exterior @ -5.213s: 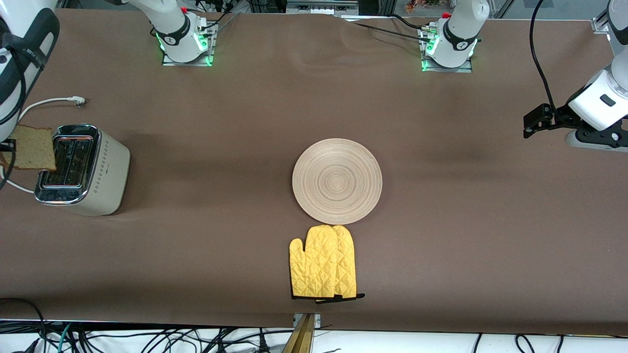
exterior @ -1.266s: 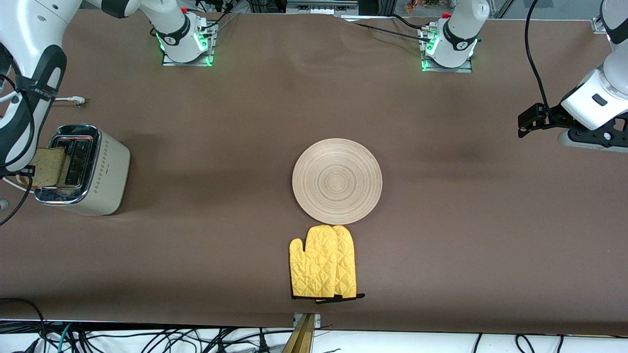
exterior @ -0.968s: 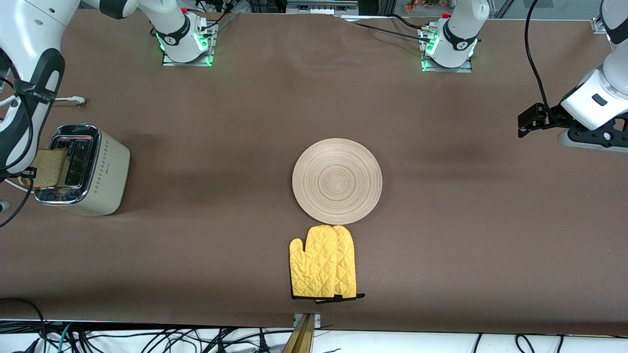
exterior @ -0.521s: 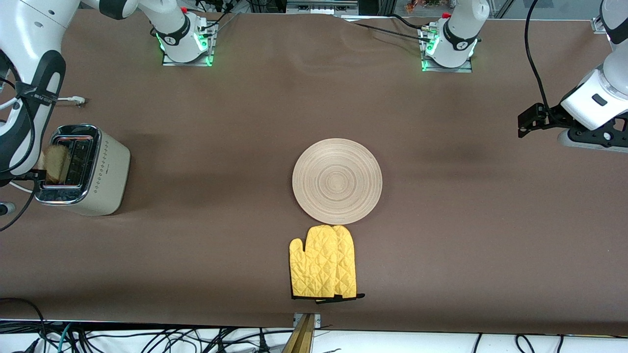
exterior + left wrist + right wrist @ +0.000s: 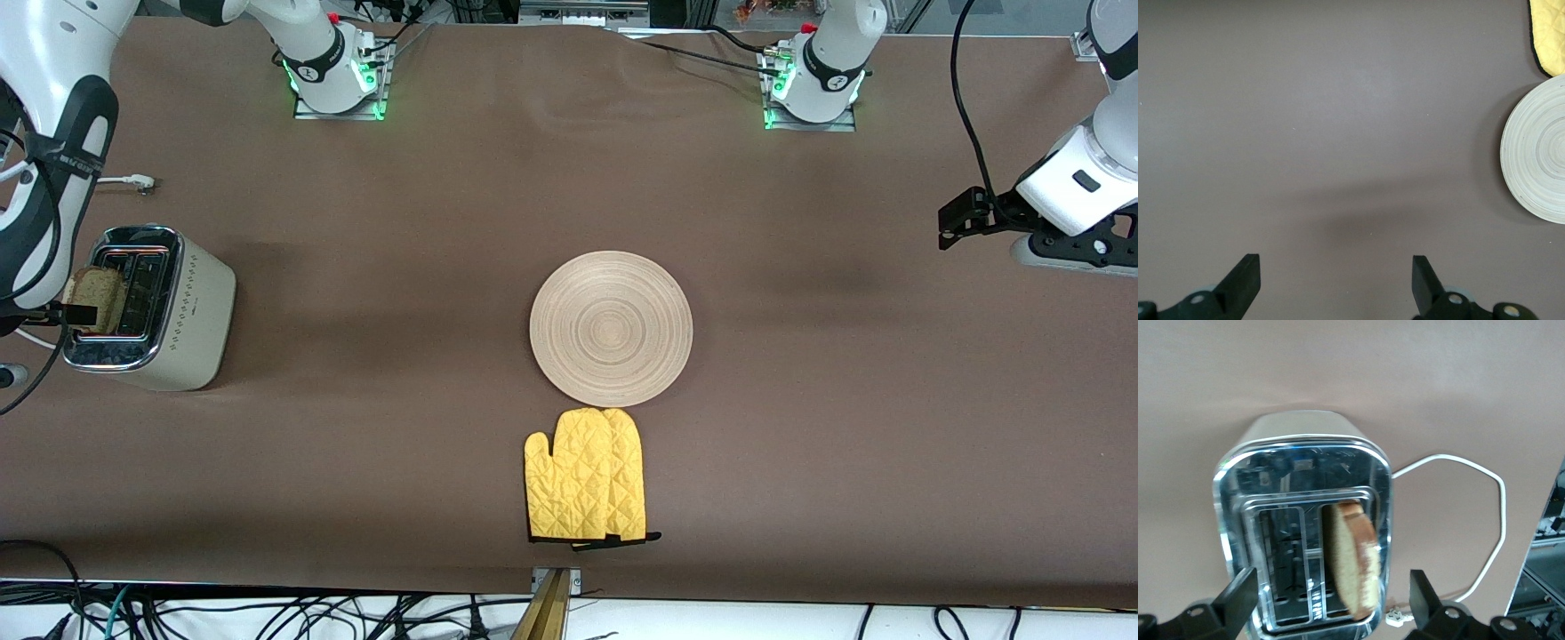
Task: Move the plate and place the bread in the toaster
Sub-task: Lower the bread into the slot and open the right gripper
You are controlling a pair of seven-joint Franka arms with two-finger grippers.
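Over the toaster [image 5: 147, 307] at the right arm's end, our right gripper [image 5: 1328, 607] hangs with jaws spread wide; its wrist view shows the bread [image 5: 1353, 568] standing in one slot, apart from both fingers. Our left gripper [image 5: 1335, 283] waits wide open, empty. Mid-table lies the plate [image 5: 611, 327].

Yellow oven mitt [image 5: 584, 475] flat on brown table [image 5: 845, 427], near front edge.

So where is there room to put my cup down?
Bare cloth lies between the toaster and the plate, and between the plate and the left gripper. It is tight where the yellow mitt nearly touches the plate.
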